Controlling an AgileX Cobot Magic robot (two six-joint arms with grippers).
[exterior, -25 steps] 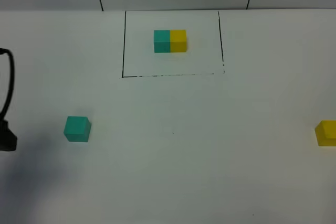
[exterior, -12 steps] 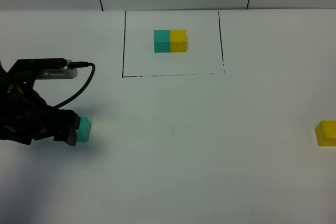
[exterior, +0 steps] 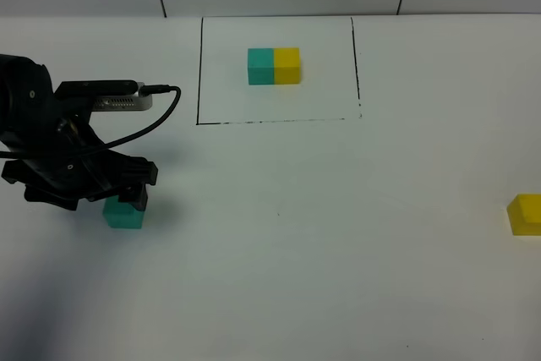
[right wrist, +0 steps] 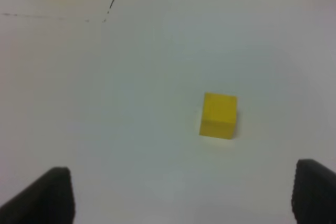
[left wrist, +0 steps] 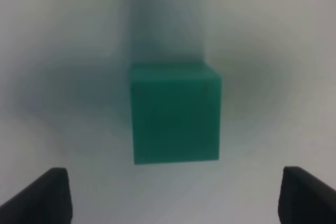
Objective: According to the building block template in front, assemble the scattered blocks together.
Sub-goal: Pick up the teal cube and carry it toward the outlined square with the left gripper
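Far centre of the counter (exterior: 338,251): the template bar (exterior: 274,66) lies inside the drawn rectangle (exterior: 200,73), nearer its far side. Near left: the left loose cube (exterior: 123,216), with the left gripper (exterior: 121,199) directly above it. At the right edge, well apart: the right loose cube (exterior: 526,214).

matte teal cube (left wrist: 175,114), yellow cube (right wrist: 219,115); smooth white table (exterior: 338,251).

left gripper (exterior: 125,200) swung in from the left edge, now over the teal cube (exterior: 123,216), hiding its top
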